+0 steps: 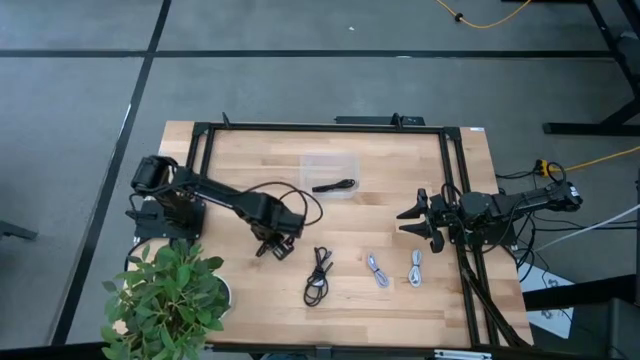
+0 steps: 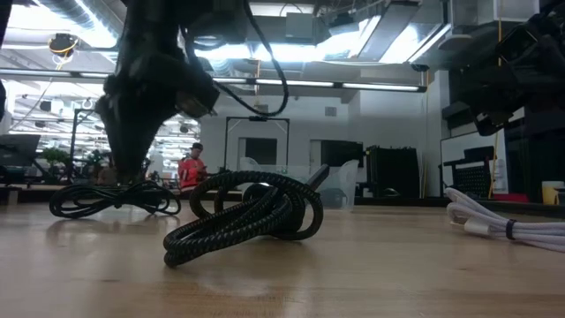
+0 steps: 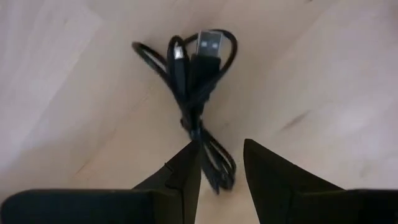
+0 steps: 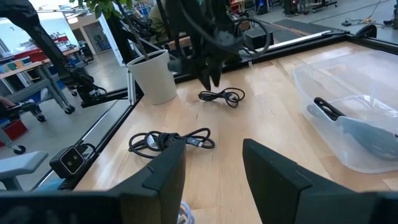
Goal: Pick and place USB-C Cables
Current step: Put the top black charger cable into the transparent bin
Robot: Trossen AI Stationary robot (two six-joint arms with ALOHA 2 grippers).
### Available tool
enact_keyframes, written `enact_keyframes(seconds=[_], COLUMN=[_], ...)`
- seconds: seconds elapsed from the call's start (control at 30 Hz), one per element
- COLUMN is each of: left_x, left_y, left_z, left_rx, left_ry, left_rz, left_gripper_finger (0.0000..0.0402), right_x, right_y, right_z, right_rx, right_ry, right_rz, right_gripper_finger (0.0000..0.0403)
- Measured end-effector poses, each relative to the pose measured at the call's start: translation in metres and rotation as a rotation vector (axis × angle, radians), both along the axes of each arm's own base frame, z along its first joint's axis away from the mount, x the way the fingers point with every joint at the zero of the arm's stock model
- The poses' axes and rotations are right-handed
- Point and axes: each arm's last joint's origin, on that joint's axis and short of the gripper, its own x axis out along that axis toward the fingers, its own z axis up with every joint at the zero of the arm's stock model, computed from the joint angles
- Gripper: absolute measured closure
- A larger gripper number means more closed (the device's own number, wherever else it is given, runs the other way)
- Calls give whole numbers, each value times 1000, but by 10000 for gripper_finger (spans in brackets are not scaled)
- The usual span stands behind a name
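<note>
The left gripper (image 1: pixel 272 246) hangs low over the table (image 1: pixel 240 300), its fingers (image 3: pixel 186 177) apart and straddling one end of a small black cable (image 3: pixel 196 93); the cable's far end carries a plug with a metal shell. In the high view this cable is almost fully hidden under the gripper. A second black cable (image 1: pixel 317 277) lies just beside it toward the table's middle, loosely coiled. Two light grey cables (image 1: pixel 377 270) (image 1: pixel 416 266) lie farther toward the right arm; in the low view only the end of one (image 2: pixel 503 223) shows, cut off by the picture's edge. Another black cable (image 1: pixel 334 186) rests inside a clear plastic bin (image 1: pixel 310 162), whose walls are hard to make out against the wood. The right gripper (image 1: pixel 418 218) waits near the table's right rail, its fingers spread. A potted plant (image 1: pixel 165 295) stands at the near left corner, its pot mostly covered by leaves. A person (image 2: pixel 189 170) in red stands far off in the room. No writing or brand can be read
</note>
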Motion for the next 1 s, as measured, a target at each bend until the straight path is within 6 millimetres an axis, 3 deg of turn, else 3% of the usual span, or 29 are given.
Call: enact_keyframes(seconds=[0.2, 0.43, 0.63, 0.73, 0.87, 1.0], left_x=[5, 8, 9, 9, 10, 12], left_y=[-11, -20, -22, -21, -21, -22], left_z=[-15, -45, -54, -54, -54, -49], left_rx=[34, 86, 83, 70, 63, 42], left_ry=[26, 144, 165, 167, 166, 159], left_rz=[0, -1, 2, 10, 23, 19], left_gripper_finger=[288, 288, 292, 315, 383, 395], right_x=[0, 1, 1, 1, 1, 1], right_y=[0, 0, 0, 0, 0, 0], right_z=[-1, -1, -2, -2, -2, -2], right_rx=[3, 3, 2, 2, 3, 2], right_ry=[8, 13, 22, 21, 22, 22], right_rz=[0, -1, -1, -1, -1, -1], right_gripper_finger=[239, 239, 239, 239, 239, 239])
